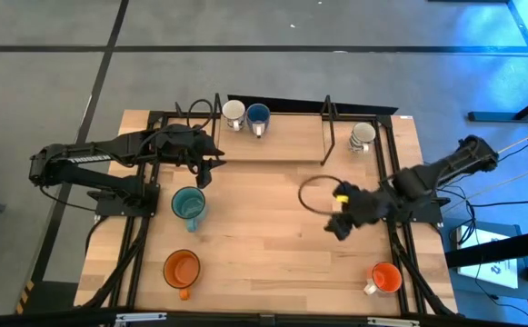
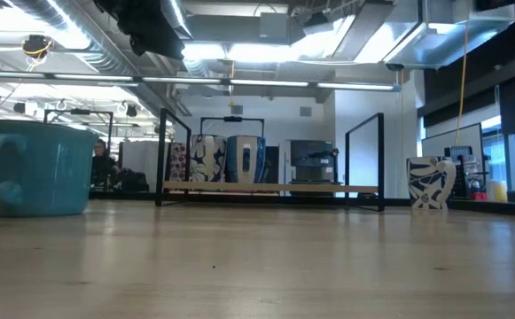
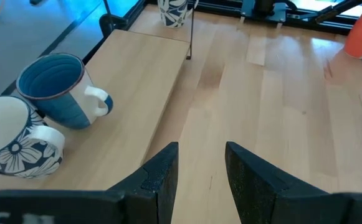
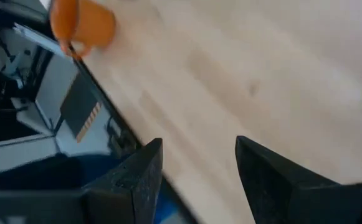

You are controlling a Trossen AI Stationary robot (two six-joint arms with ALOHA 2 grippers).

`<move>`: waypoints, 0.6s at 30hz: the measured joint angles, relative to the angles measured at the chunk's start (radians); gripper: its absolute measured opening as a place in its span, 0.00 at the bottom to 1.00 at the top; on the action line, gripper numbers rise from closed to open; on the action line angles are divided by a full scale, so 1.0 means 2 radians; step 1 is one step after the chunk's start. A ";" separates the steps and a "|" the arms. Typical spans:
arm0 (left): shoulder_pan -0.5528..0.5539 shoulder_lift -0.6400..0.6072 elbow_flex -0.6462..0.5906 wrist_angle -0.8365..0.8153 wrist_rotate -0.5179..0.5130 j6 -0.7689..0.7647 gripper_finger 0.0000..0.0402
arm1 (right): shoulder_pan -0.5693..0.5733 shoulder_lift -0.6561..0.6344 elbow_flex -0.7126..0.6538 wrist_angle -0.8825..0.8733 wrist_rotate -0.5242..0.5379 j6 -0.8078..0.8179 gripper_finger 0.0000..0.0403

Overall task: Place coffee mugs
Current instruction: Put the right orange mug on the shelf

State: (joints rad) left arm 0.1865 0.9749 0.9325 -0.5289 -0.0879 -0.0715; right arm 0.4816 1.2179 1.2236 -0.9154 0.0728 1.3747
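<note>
Left gripper (image 1: pixel 211 166) hangs open and empty over the table (image 1: pixel 264 245), with the teal mug (image 1: pixel 189 205) just below-left of it and the white floral mug (image 1: pixel 234 113) and blue mug (image 1: pixel 258 115) a bit ahead on the raised shelf (image 1: pixel 286 145). Right gripper (image 1: pixel 341 227) is open too, holding nothing, with an orange mug (image 1: pixel 385 278) near it toward the table's front edge. Farther off sit the second orange mug (image 1: pixel 182 269) and another white mug (image 1: pixel 363 135) beside the shelf.

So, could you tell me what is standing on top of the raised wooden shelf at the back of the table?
On the raised shelf stand two mugs: a white patterned mug beside the dark blue mug. Their insides look empty.
</note>
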 joint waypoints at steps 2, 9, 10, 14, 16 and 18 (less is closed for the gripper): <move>0.000 0.000 0.000 0.000 0.000 0.000 0.31 | 0.033 0.001 0.000 -0.015 -0.002 0.062 0.46; 0.000 0.000 0.000 0.000 0.000 0.002 0.31 | 0.122 0.017 0.000 -0.053 -0.028 0.261 0.46; 0.000 0.000 0.000 0.000 0.000 0.002 0.31 | 0.131 0.021 0.000 -0.058 -0.038 0.285 0.46; 0.000 0.000 0.000 0.000 0.000 0.002 0.31 | 0.158 0.044 0.000 -0.076 -0.083 0.352 0.46; 0.000 0.000 0.000 0.000 0.000 0.002 0.31 | 0.168 0.057 0.000 -0.080 -0.094 0.372 0.46; 0.000 0.000 0.000 0.000 0.000 0.002 0.31 | 0.175 0.071 -0.001 -0.079 -0.103 0.391 0.46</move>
State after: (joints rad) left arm 0.1867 0.9749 0.9325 -0.5285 -0.0883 -0.0681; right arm 0.8313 1.3606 1.2223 -1.0739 -0.1334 2.1559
